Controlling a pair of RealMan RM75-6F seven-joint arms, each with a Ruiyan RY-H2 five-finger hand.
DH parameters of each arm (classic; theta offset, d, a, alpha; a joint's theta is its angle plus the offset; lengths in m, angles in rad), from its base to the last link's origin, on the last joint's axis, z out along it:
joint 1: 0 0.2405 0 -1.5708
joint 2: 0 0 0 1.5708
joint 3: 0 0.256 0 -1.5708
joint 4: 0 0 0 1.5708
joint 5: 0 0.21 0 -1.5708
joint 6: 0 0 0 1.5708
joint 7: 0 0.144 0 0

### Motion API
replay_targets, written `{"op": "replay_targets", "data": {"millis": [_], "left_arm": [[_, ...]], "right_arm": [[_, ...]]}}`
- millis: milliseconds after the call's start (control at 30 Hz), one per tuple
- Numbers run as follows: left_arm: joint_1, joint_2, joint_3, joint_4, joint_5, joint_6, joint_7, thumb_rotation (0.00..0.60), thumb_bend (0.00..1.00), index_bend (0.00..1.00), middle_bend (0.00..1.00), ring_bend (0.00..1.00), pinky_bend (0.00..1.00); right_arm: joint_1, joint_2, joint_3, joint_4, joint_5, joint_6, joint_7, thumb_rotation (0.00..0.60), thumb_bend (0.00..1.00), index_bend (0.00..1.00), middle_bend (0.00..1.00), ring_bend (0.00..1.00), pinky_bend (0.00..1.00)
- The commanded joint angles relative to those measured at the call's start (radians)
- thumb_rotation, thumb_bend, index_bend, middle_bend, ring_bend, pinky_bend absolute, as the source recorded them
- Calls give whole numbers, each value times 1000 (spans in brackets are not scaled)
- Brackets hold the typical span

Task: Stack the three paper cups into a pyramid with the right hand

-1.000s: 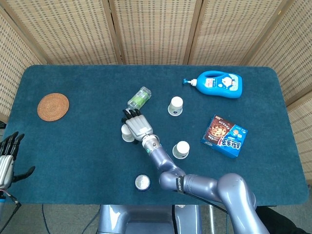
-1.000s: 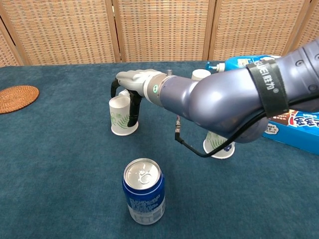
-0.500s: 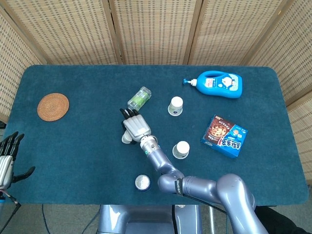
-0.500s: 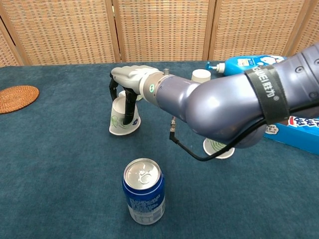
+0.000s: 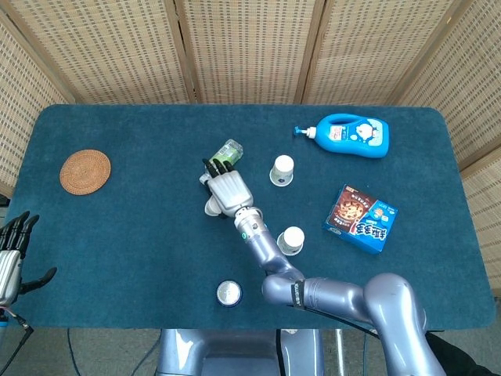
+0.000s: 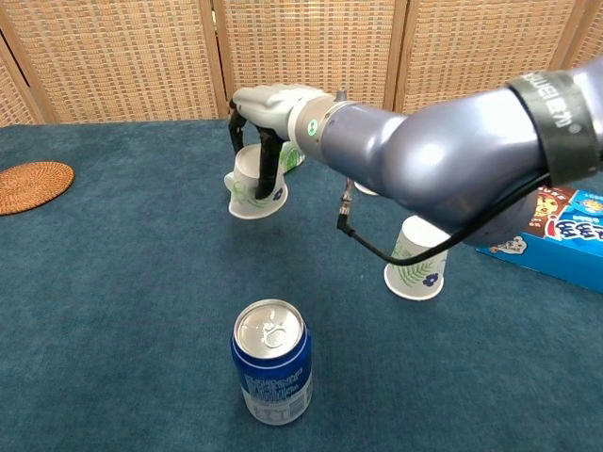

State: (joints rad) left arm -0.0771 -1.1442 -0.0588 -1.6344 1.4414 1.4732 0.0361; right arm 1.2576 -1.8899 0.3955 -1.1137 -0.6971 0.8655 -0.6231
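My right hand [image 5: 228, 190] [image 6: 274, 110] grips a white paper cup [image 6: 254, 186] [image 5: 213, 207] with a green leaf print, mouth down and tilted, lifted off the blue cloth. A second cup [image 5: 291, 240] [image 6: 415, 260] stands mouth down to the right of it, nearer the front. The third cup [image 5: 282, 170] stands mouth down further back; in the chest view my arm hides nearly all of it. My left hand [image 5: 13, 254] hangs off the table's front left corner, fingers apart and holding nothing.
A blue drink can [image 5: 228, 293] [image 6: 271, 373] stands near the front edge. A small green bottle [image 5: 226, 155] lies just behind my right hand. A blue detergent bottle [image 5: 344, 135], a snack box [image 5: 360, 218] and a woven coaster [image 5: 85, 171] lie around.
My right hand closed on the left cup, tipped it, then lifted it off the cloth and carried it rightward and further back, toward the green bottle. The other cups stayed put.
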Motion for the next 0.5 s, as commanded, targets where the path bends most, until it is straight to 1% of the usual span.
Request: {"op": "replay_targets", "data": {"millis": [33, 133, 200, 333, 400, 500], "left_arm": [[1, 1, 0, -3, 3, 4, 1, 600, 236, 0, 0, 0, 66], [2, 2, 3, -8, 10, 7, 5, 600, 237, 0, 0, 0, 66], [2, 2, 5, -11, 17, 11, 8, 600, 237, 0, 0, 0, 66], [5, 3, 11, -17, 33, 20, 11, 600, 236, 0, 0, 0, 66], [7, 4, 18, -23, 48, 27, 15, 600, 236, 0, 0, 0, 66], [10, 5, 22, -29, 61, 37, 17, 600, 236, 0, 0, 0, 66]], "right_arm": [[-52, 71, -18, -70, 32, 51, -39, 600, 117, 626, 74, 0, 161], [-90, 129, -48, -144, 65, 72, -78, 600, 118, 626, 73, 0, 160], [-106, 155, -58, -181, 86, 83, -93, 600, 118, 625, 72, 0, 158], [-136, 190, -80, -233, 106, 106, -105, 600, 118, 625, 72, 0, 158], [-165, 217, -104, -279, 115, 128, -110, 600, 117, 625, 72, 0, 158], [-189, 236, -121, -330, 110, 153, -106, 600, 117, 625, 72, 0, 157]]}}
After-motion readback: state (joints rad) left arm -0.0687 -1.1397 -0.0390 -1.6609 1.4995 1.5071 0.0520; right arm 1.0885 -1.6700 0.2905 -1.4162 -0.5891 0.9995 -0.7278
